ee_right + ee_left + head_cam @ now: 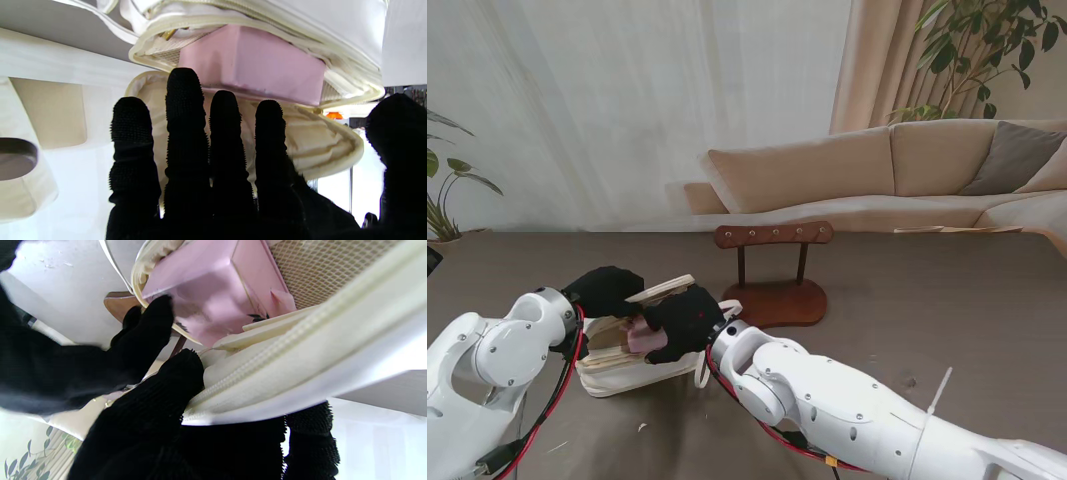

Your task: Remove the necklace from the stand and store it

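The wooden necklace stand (774, 235) is at the table's middle, and I see no necklace on its pegs. Nearer to me and to the left lies an open cream zip case (617, 378) with a pink box (642, 338) inside. My left hand (605, 290) is shut on the case's raised lid, pinching the zipped edge (300, 350) between thumb and fingers (150, 413). My right hand (685, 322) reaches into the case mouth with fingers (200, 133) straight and thumb apart, touching the pink box (253, 66). I cannot make out the necklace in any view.
The stand's oval base (777, 300) sits just right of the case, close to my right wrist. A beige sofa (877, 170) lies beyond the table's far edge. A white cable tie (939, 390) sticks up from my right forearm.
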Robot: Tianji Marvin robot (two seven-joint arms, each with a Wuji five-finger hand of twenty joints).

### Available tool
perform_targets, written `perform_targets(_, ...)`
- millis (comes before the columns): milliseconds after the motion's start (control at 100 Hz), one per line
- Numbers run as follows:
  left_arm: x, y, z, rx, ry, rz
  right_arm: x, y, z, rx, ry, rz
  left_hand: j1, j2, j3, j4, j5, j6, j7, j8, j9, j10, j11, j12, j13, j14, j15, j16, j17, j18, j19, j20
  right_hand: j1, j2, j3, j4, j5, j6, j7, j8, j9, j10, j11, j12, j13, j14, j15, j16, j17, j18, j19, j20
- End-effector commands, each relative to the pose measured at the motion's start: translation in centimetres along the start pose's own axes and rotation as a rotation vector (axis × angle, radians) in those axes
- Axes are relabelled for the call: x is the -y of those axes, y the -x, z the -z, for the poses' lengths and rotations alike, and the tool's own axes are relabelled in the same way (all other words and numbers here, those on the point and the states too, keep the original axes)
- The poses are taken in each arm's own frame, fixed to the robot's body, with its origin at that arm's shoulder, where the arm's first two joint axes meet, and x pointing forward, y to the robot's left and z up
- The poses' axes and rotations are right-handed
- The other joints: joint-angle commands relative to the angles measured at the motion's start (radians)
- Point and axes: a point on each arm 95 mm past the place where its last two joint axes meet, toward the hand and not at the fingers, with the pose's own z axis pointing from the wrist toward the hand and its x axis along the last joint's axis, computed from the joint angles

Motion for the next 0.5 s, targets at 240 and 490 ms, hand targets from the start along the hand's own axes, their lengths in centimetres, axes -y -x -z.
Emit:
perform_targets(240,-1.3,-1.0,0.7,-0.026,0.089,-0.073,-3.6,0.0,3.0,0.054,0.08,-0.086,0.039,0.031,0.01,0.039,0.016,-0.073,0.054,0.011,-0.026,0.009,0.004,-0.004,-0.015,-0.041,0.016,0.026,-0.021,0.005,0.029,0.011,0.012,0.002,0.015,0.019,0.191,-0.02,0.046,0.021,0.122,-0.022,0.053,0.027,0.076,-0.004,0.092,0.038,-0.066,0.011,0.052,0.039)
perform_targets(490,-1.9,-1.7,1.5,-0.042,0.121,-0.119,-4.8,-0.3,2.7,0.091,0.2,-0.068,0.025,0.015,0.028,0.039,0.01,-0.084,0.055,0.01,-0.042,0.006,-0.045,-0.029,-0.039,-0.049,-0.005,0.027,-0.036,-0.009,0.013,0.003,0.032,0.015,0.004,0.03,0.22,-0.015,0.028,0.049,0.141,-0.028,0.065,0.073,0.078,-0.021,0.144,0.066,-0.036,-0.01,0.089,0.045)
